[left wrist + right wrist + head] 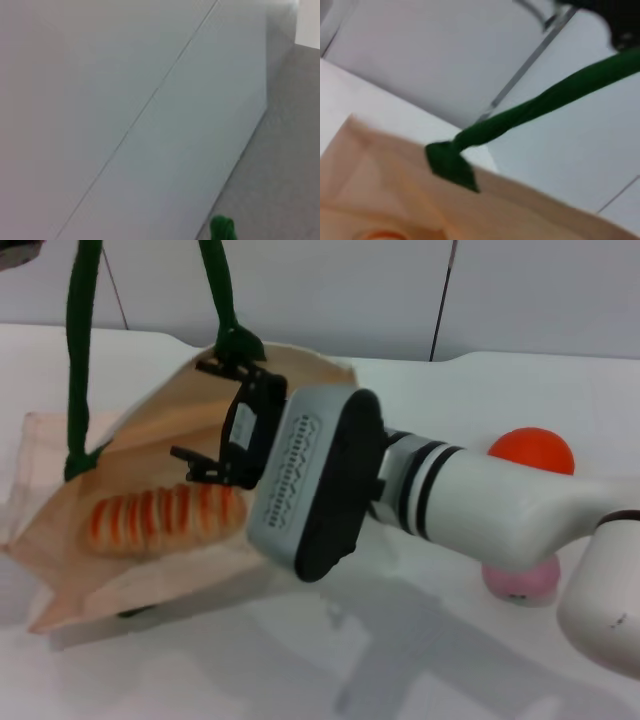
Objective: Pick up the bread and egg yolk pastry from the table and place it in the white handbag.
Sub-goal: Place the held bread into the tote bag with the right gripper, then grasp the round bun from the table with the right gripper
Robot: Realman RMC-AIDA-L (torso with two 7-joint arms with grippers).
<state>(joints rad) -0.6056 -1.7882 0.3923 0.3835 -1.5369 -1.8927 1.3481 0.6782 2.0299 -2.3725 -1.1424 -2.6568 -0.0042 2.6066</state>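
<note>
I see the bread (163,519), a ridged loaf striped orange and cream, lying inside the white handbag (90,585). The bag is a cream cloth tote, mouth held open, its dark green rope handles (82,350) pulled upward out of the head view. Can't spot the egg yolk pastry anywhere. My right gripper (214,420) sits at the bag's mouth just above the loaf, black fingers (196,462) spread apart, nothing between them, not touching the bread as far as I can tell. Left gripper is only partly visible, at the top left edge of the head view. An orange ball (532,449) and a pink ball (522,581) rest on the white surface (430,660) behind my right arm.
</note>
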